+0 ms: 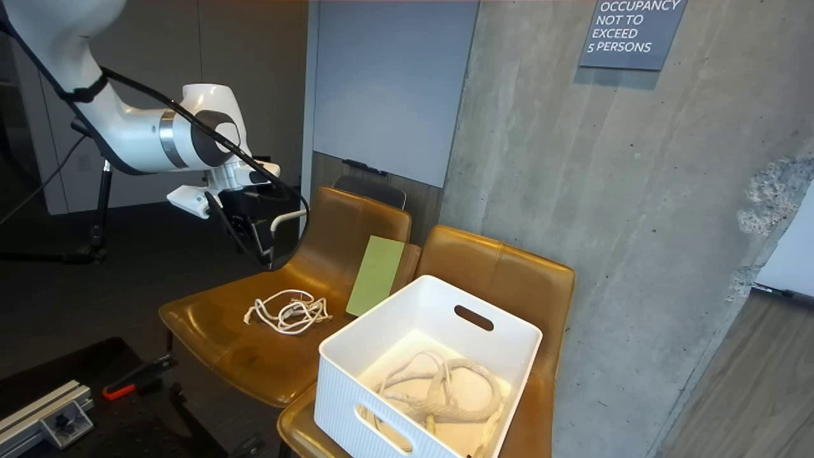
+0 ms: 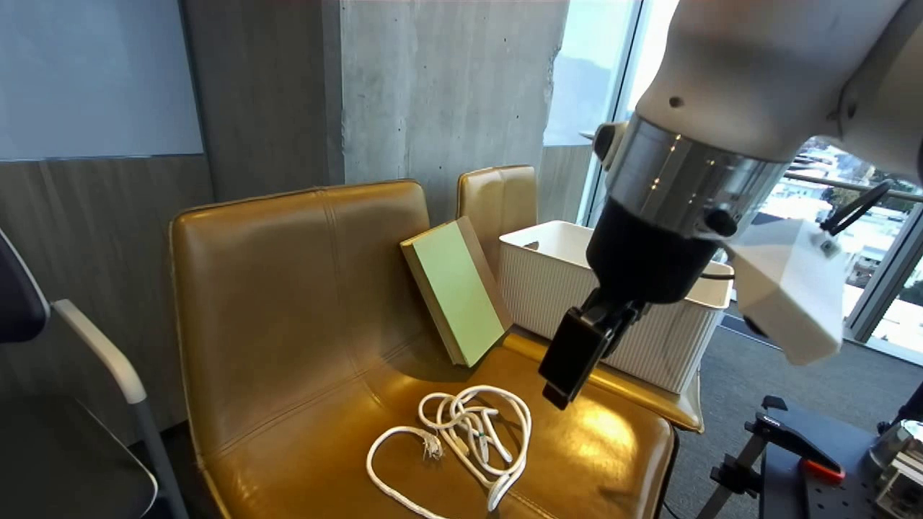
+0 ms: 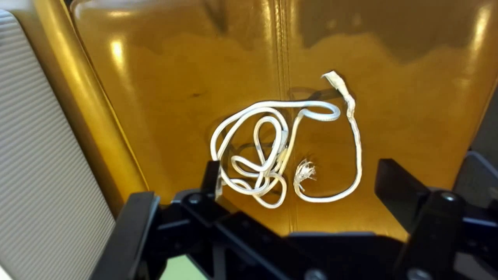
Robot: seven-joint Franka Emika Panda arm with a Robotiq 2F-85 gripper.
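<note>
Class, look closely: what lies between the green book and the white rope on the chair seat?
Nothing: in both exterior views, a strip of bare brown seat separates the green book from the white rope.

Wrist view: downward, close above white rope (image 3: 265, 170) | Exterior views: oblique downward, farther back | Shared: rope, storage bin (image 1: 343, 394)

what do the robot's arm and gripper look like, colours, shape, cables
The arm is glossy white and rounded, with a black strap and a silver band. A thick black cable loops along it. The gripper is black, with flat, blocky fingers and jointed links. A white, angular block is mounted near it.
</note>
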